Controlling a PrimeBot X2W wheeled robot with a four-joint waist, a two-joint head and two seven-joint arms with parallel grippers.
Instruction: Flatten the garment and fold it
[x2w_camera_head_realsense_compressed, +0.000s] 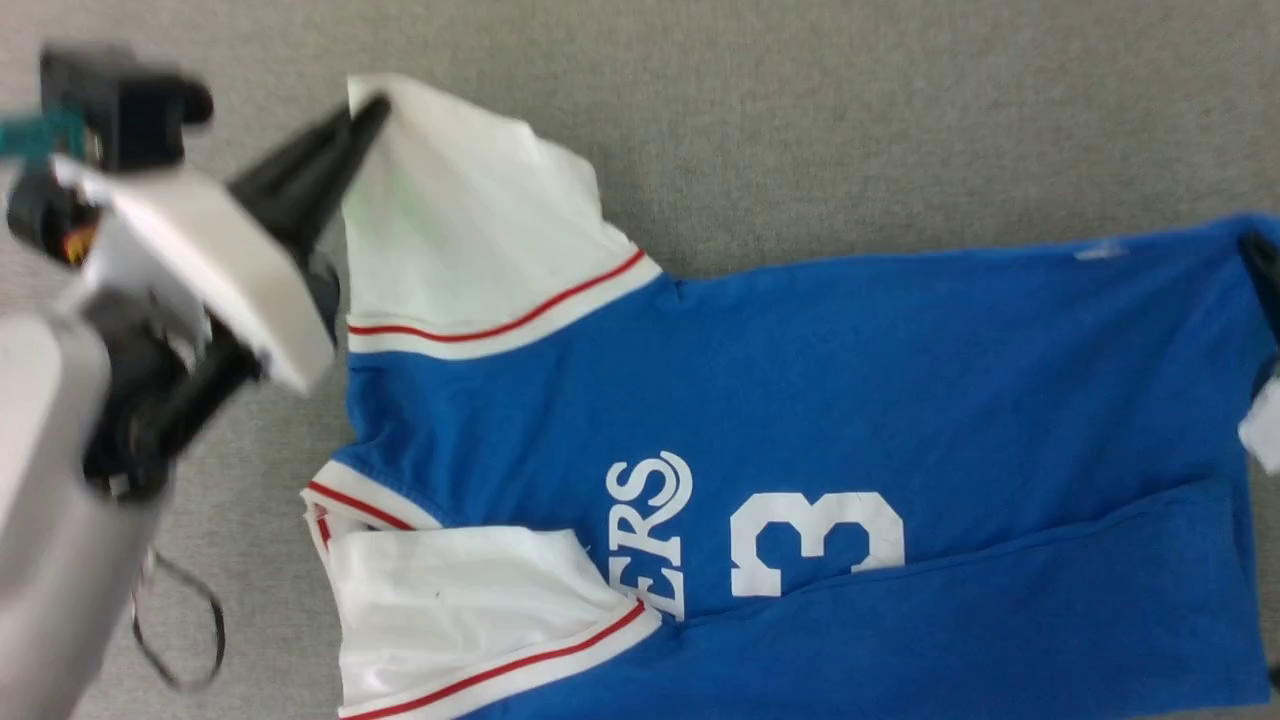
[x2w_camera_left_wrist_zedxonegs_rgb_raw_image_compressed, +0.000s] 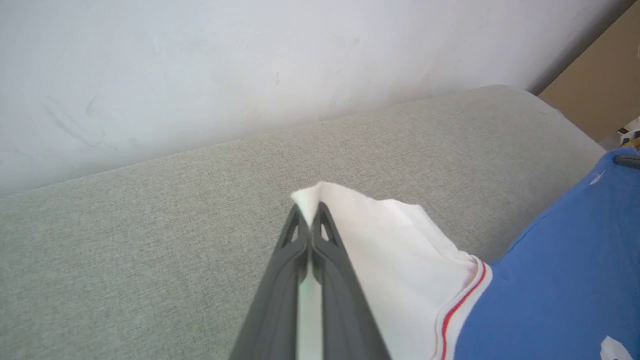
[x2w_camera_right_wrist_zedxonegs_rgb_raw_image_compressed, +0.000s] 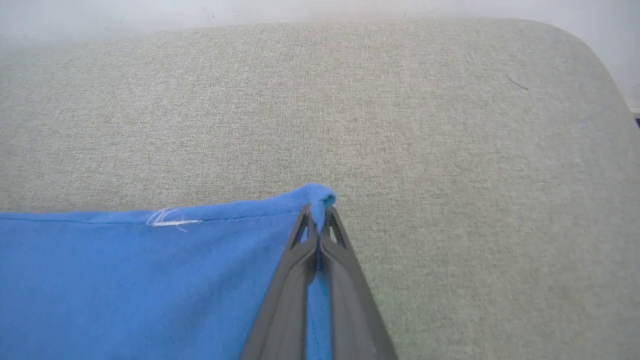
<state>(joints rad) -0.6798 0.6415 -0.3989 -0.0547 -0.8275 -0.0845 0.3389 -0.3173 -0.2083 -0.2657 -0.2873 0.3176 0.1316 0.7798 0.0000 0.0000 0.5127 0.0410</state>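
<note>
Pinching the tip of the white sleeve (x2w_camera_head_realsense_compressed: 470, 220) at 10 o'clock in the head view, the left end effector (x2w_camera_head_realsense_compressed: 365, 110) is pressed together on the cloth; the right end effector (x2w_camera_right_wrist_zedxonegs_rgb_raw_image_compressed: 318, 212) nips the blue hem corner (x2w_camera_right_wrist_zedxonegs_rgb_raw_image_compressed: 320, 192) at 3 o'clock. The garment (x2w_camera_head_realsense_compressed: 800, 380) lies on the grey bench (x2w_camera_head_realsense_compressed: 800, 120), its 6 o'clock side folded over. Probably both far corners are held to fold this edge over.

white "ERS" on garment (x2w_camera_head_realsense_compressed: 800, 400) chest, number "3" beside it
</note>
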